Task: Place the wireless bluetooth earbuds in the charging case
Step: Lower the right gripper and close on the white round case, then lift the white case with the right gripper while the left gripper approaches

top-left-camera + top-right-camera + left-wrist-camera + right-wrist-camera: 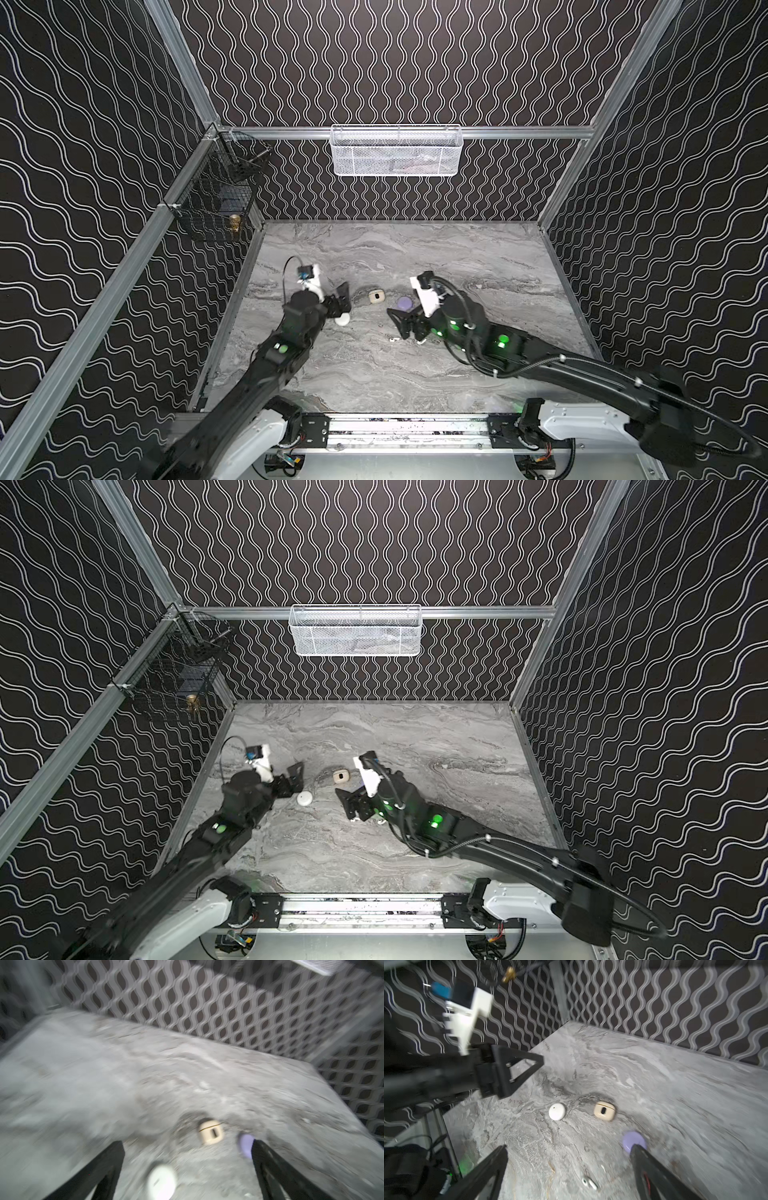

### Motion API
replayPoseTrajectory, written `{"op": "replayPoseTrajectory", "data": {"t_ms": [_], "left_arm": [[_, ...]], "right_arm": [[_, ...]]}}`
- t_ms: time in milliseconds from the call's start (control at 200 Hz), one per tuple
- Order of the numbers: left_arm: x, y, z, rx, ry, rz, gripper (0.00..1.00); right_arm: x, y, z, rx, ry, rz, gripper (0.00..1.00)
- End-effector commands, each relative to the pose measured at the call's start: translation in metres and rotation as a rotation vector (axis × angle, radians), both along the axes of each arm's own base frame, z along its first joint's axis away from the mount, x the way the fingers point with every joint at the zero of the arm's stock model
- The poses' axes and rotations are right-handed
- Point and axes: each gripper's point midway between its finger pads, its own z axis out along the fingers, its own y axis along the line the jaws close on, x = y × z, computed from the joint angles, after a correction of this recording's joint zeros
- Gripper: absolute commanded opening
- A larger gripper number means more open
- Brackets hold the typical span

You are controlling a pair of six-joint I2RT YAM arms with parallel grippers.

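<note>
White glossy plastic, tiny and stemmed, the earbud [588,1183] lies on the marbled table [654,1084] between the right gripper's [568,1148] fingers, back from their tips, its stem slanting across the gap. Those jaws stand wide and empty, and that arm is clearly the nearer. The left gripper [346,300] gapes wide too, holding nothing, much higher than the round white case [557,1111]. A rounded-square beige case [604,1112] sits beside it. One right finger partly hides the domed lavender case [632,1139]. All three look shut.
</note>
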Motion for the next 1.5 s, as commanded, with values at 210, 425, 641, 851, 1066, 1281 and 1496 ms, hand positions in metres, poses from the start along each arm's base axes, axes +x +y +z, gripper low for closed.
{"op": "replayPoseTrajectory", "data": {"t_ms": [210, 425, 641, 851, 1066, 1281, 1496], "left_arm": [[-0.027, 0.057, -0.060, 0.127, 0.200, 0.282, 0.99], [-0.031, 0.073, -0.062, 0.109, 0.200, 0.387, 0.99], [-0.024, 0.108, -0.085, -0.117, 0.244, 0.424, 0.99], [-0.014, 0.119, -0.102, -0.180, 0.284, 0.437, 0.99], [-0.009, 0.118, -0.105, -0.181, 0.290, 0.426, 0.99], [-0.012, 0.115, -0.100, -0.191, 0.259, 0.411, 0.99], [-0.013, 0.115, -0.101, -0.192, 0.259, 0.408, 0.98]], "right_arm": [[0.044, 0.105, -0.086, -0.218, -0.008, 0.171, 0.95], [0.076, 0.136, -0.154, -0.364, 0.007, 0.222, 0.98], [0.078, 0.147, -0.173, -0.398, 0.001, 0.280, 0.99], [0.071, 0.152, -0.204, -0.435, 0.039, 0.342, 0.95], [0.072, 0.157, -0.222, -0.466, 0.070, 0.358, 0.85], [0.075, 0.160, -0.234, -0.481, 0.090, 0.345, 0.72], [0.075, 0.158, -0.238, -0.485, 0.099, 0.336, 0.56]]}}
